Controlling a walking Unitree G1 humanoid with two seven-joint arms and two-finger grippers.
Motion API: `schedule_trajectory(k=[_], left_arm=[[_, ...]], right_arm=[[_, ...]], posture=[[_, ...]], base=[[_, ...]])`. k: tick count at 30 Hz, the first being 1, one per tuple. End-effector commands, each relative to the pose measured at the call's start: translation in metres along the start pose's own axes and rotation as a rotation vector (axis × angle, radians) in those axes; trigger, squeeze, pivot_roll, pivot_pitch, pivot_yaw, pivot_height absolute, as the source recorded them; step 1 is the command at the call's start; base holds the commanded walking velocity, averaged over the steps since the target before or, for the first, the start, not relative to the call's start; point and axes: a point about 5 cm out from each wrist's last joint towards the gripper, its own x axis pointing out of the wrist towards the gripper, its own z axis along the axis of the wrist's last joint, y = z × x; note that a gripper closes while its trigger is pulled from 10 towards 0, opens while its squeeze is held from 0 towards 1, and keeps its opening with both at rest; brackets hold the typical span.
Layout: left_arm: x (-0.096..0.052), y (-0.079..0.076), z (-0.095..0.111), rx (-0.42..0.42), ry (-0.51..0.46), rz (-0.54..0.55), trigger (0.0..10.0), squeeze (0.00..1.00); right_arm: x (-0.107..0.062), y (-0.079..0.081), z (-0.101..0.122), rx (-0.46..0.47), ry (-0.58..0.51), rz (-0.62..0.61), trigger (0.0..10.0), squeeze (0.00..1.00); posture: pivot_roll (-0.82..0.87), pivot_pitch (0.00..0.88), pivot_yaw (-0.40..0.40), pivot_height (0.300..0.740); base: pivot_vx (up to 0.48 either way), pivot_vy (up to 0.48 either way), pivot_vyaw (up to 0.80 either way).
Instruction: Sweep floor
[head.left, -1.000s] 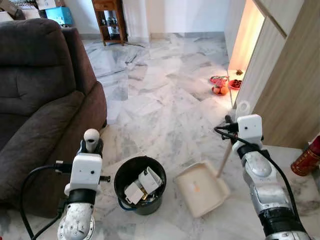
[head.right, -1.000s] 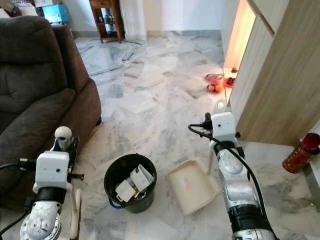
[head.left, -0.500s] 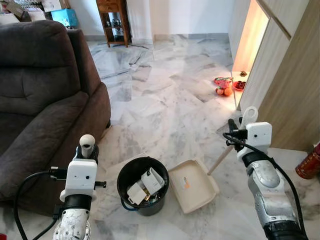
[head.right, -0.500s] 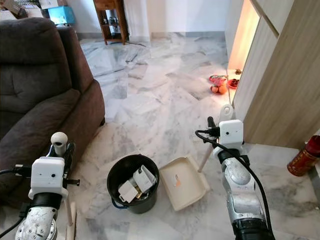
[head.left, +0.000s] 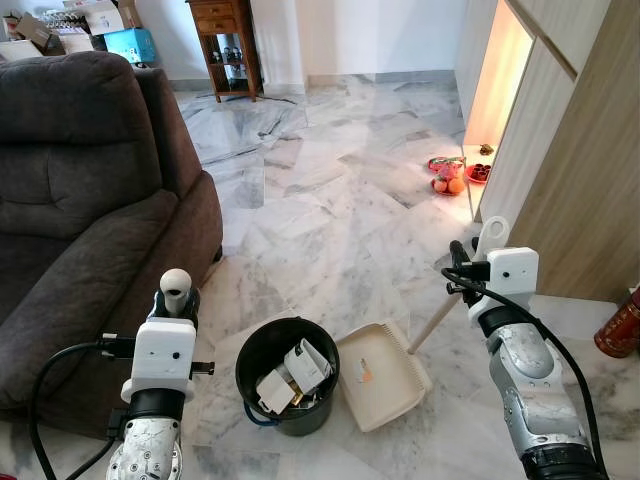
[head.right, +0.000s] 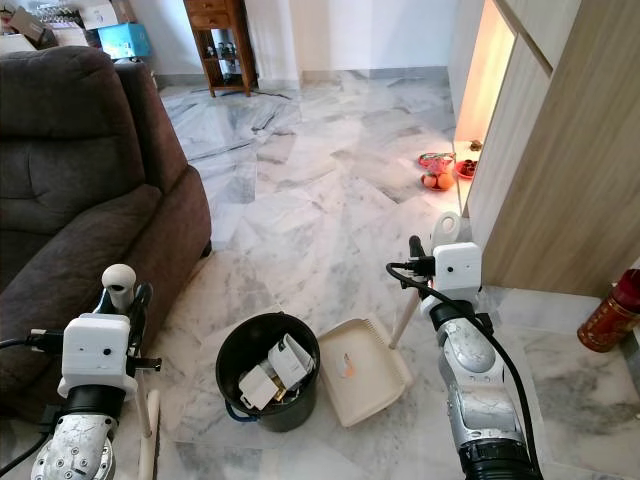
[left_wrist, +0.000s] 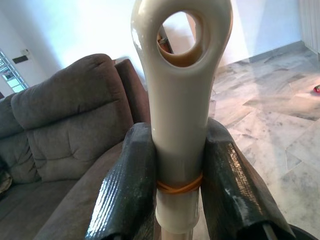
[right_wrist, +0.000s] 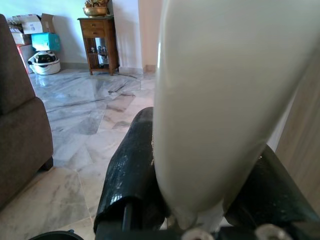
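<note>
My left gripper (head.left: 180, 300) is shut on a cream broom handle (left_wrist: 181, 100) with a hanging hole at its top and a rubber band between the fingers; it stands upright beside the sofa. My right gripper (head.left: 474, 262) is shut on the top of a long cream handle (head.left: 432, 322) that slants down to a cream dustpan (head.left: 380, 375) lying on the marble floor. The dustpan's near edge lies against a black bin (head.left: 250, 345) holding crumpled white boxes and paper, between my two arms.
A dark brown sofa (head.left: 80, 200) fills the left side. A wooden cabinet (head.left: 580, 150) stands at the right, with a red cylinder (head.left: 622, 325) at its foot. Plates of fruit (head.left: 445, 175) sit on the floor further ahead. A wooden shelf (head.left: 225, 45) stands at the back.
The right gripper has drawn the dustpan left and turned it, so it now lies against the bin. The view has shifted slightly. The left gripper keeps its hold.
</note>
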Motion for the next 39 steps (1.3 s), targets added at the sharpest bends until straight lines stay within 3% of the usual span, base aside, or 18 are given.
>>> schedule_trajectory(k=[1,16,39], left_arm=[[0.002,0.004,0.005,0.019,-0.043,0.012,10.0,0.00],[0.002,0.000,0.006,0.007,-0.053,0.000,10.0,0.00],[0.005,-0.002,0.008,0.006,-0.061,-0.002,10.0,0.00]], right_arm=[[0.005,0.006,0.016,0.012,-0.078,0.018,10.0,0.00],[0.007,0.011,0.019,0.008,-0.093,0.041,10.0,0.00],[0.009,0.020,0.023,0.000,-0.103,0.073,10.0,0.00]], posture=[[-0.20,0.000,0.121,0.740],[-0.21,0.000,0.121,0.740],[-0.21,0.036,0.114,0.740]], base=[[0.000,0.000,0.00],[0.000,0.000,0.00],[-0.264,0.000,0.00]])
